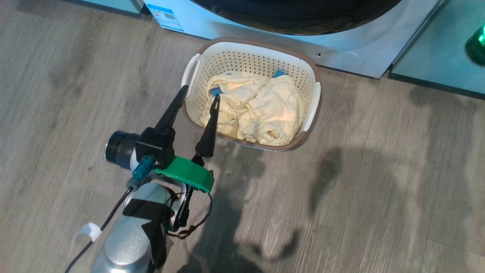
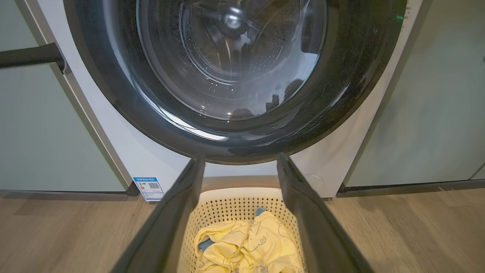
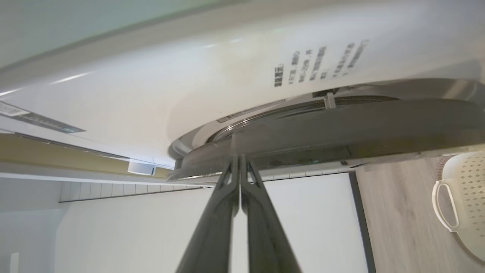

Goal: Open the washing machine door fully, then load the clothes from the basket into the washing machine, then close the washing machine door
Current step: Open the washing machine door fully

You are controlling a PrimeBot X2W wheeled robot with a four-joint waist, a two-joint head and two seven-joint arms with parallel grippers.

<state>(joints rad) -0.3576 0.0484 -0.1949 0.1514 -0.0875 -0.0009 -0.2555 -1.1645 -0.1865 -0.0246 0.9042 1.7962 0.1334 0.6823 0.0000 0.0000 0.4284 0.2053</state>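
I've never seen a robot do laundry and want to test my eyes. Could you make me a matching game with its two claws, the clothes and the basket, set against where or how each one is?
Things:
1. left claw
2. right claw
3. clothes
4. basket

States:
A. on the floor in front of the washing machine
B. fingers shut together, tips at the door edge
C. pale yellow heap inside the basket
D. fingers spread wide

Pairs: 1-D, 2-B, 3-C, 4-A
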